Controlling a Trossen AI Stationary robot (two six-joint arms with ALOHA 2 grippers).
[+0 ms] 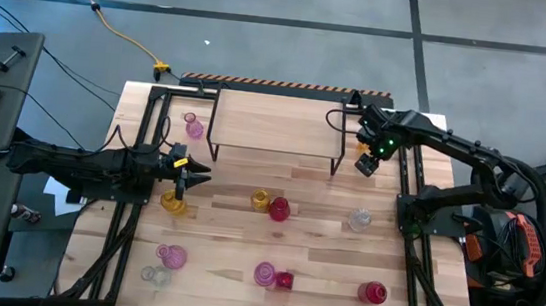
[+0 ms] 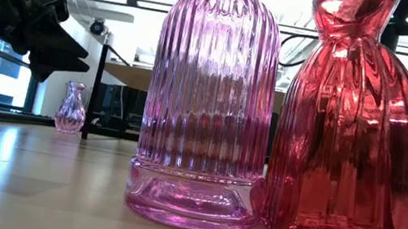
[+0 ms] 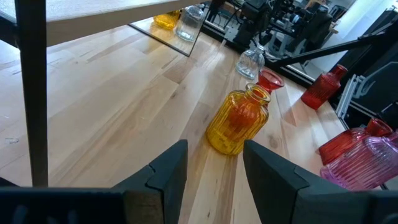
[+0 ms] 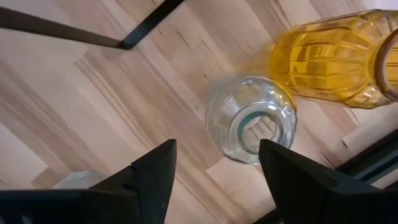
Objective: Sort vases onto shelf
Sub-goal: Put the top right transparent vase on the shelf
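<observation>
right gripper (image 4: 214,171) open, above clear vase (image 4: 250,119) beside shelf (image 1: 276,123) right end. left gripper (image 3: 214,165) open, empty, over surface (image 1: 225,234) left side; yellow vase (image 3: 239,121) ahead.

My two arms are dark, near black, built of jointed tube-like segments. My left end effector (image 1: 194,172) carries a yellow-orange patch behind its fingers, with black blocky housings behind it. My right end effector (image 1: 365,165) hangs from a wrist block lit by small green lights. Black cables loop beside that wrist. At my right arm's base sit orange-red parts and more bundled wires. Up close, my fingers (image 3: 168,171) are matte black, flat-faced and angular, with broad wedge-shaped tips.
</observation>
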